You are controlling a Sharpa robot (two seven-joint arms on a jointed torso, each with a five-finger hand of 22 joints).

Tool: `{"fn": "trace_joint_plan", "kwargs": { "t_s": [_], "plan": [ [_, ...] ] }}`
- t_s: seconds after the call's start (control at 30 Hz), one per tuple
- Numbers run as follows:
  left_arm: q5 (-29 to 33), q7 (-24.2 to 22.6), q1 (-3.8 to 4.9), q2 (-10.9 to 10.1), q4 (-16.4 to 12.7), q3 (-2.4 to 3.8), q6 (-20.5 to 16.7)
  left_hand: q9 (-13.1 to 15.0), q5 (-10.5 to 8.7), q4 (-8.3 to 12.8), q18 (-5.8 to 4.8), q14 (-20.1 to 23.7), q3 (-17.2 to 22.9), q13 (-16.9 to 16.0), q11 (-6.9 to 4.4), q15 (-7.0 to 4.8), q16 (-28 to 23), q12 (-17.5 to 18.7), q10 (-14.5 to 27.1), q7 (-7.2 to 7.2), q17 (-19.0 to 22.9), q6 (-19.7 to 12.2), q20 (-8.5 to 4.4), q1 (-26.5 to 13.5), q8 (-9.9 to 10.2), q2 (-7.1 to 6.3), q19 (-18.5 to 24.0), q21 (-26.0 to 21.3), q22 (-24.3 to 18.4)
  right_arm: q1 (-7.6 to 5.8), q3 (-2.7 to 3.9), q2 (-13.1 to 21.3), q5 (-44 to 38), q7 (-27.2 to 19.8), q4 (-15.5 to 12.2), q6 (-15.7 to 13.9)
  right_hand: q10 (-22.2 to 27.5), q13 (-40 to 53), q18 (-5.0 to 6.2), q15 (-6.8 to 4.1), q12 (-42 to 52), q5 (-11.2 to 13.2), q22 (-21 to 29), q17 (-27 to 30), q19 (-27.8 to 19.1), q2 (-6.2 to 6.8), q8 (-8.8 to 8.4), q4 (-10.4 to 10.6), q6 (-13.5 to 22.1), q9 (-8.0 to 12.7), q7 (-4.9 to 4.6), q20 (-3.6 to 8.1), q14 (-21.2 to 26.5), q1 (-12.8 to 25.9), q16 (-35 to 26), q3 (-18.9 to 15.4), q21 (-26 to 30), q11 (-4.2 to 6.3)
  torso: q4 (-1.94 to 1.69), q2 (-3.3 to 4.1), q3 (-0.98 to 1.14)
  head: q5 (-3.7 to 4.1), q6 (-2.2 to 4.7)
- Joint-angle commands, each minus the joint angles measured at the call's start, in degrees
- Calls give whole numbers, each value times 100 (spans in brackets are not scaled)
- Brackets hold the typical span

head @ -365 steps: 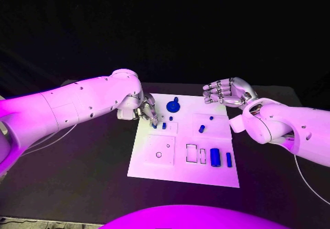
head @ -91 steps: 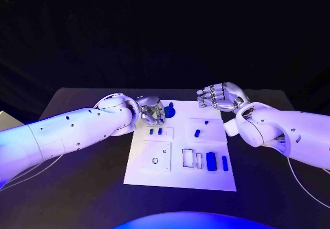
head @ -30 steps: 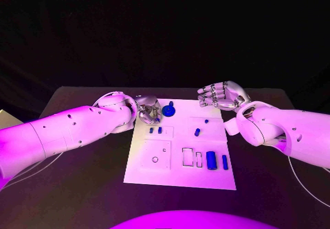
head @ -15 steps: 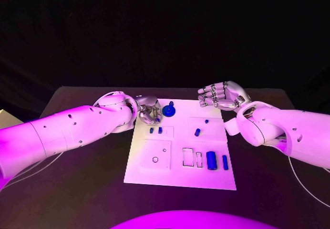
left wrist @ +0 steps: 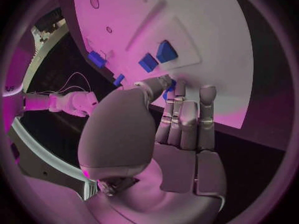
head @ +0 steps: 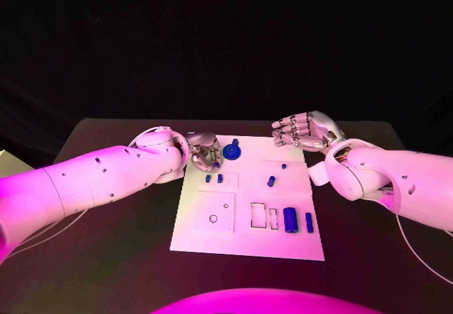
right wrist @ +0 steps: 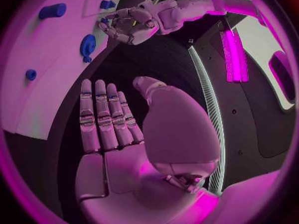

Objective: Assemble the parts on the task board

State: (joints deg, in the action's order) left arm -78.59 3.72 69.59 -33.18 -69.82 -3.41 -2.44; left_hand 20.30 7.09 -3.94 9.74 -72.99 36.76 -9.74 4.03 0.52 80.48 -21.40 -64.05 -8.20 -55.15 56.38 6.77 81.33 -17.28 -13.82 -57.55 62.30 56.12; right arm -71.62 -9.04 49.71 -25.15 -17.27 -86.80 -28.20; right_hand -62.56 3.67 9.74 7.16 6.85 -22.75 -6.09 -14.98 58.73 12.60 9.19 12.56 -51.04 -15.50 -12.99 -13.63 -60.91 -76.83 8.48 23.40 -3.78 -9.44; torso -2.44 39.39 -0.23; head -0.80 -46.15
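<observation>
The white task board point(head: 247, 239) lies in the middle of the table. My left hand point(head: 205, 153) hovers over its far left corner, beside a round blue part point(head: 231, 154). In the left wrist view the thumb and a finger pinch a small blue part point(left wrist: 169, 88). Just ahead of the fingers, two small blue pieces point(head: 213, 178) stand side by side in the board. My right hand point(head: 304, 131) hangs above the far right corner with its fingers straight and nothing in it. A blue cylinder point(head: 290, 220) and a thin blue bar point(head: 309, 222) lie near the right edge.
Two more small blue pieces point(head: 271, 181) point(head: 283, 166) stand right of the board's centre. Empty slots point(head: 258, 215) and a raised square with a hole point(head: 213, 212) take up the near half. Black table point(head: 113, 248) surrounds the board.
Over the last second neither hand has visibly moved. Since the oldest frame my left hand has drawn back a little from the two small pieces.
</observation>
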Motion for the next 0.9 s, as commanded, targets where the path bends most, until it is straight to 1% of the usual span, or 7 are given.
{"fn": "trace_joint_plan", "kwargs": {
  "t_s": [0.03,0.27,0.37,0.57,0.9],
  "plan": [
    [-4,-39,-28,-7,-1,-15,-43,-22,-37,33,-52,22,-21,-12,46,41,27,45,-1,-6,35,-96,22,-12,68,-53,48,-31,-20,3,2,-2,-38,-81,-6,62,-34,-2,82,1,-20,-33,5,5,37,-22,-32,-38,-47,8,-23,16,-37,23,-38,9,-30,-14,-3,-3,-3,-2,19],
    [26,-45,-36,-22,-6,-14,-93,-33,-36,33,-48,45,-25,-22,57,52,22,72,8,-21,67,-154,30,-27,121,-60,68,-45,-31,3,2,-3,-38,-79,-3,54,-34,-2,82,2,-21,-33,8,6,36,-22,-32,-39,-47,8,-24,16,-36,25,-40,10,-30,-14,-2,0,-7,-3,27],
    [31,-44,-39,-24,-7,-13,-100,-46,-34,36,-48,50,-26,-34,59,57,26,91,4,-32,70,-219,37,-35,177,-67,72,-47,-28,3,2,-4,-38,-79,-1,51,-34,-2,82,2,-21,-33,8,6,36,-22,-32,-39,-47,8,-24,16,-36,25,-40,10,-30,-14,-3,0,-8,-2,28],
    [35,-29,-41,-28,-9,-11,-99,-60,-33,39,-45,58,-27,-45,66,62,29,113,6,-46,83,-287,41,-43,233,-78,78,-51,-30,4,2,-6,-38,-77,1,50,-34,-2,82,2,-21,-33,8,6,36,-22,-32,-39,-47,8,-24,16,-36,25,-40,10,-30,-14,-3,2,-4,-6,32],
    [36,10,-43,-48,-13,-9,-83,-86,-32,50,-44,70,-30,-71,73,71,32,143,-5,-71,106,-412,46,-46,333,-95,74,-50,-23,5,2,-2,-47,-71,3,33,-32,-2,81,4,-24,-32,15,10,34,-18,-35,-41,-45,9,-25,15,-32,29,-46,11,-28,-16,-1,1,-2,-9,36]
  ]
}}
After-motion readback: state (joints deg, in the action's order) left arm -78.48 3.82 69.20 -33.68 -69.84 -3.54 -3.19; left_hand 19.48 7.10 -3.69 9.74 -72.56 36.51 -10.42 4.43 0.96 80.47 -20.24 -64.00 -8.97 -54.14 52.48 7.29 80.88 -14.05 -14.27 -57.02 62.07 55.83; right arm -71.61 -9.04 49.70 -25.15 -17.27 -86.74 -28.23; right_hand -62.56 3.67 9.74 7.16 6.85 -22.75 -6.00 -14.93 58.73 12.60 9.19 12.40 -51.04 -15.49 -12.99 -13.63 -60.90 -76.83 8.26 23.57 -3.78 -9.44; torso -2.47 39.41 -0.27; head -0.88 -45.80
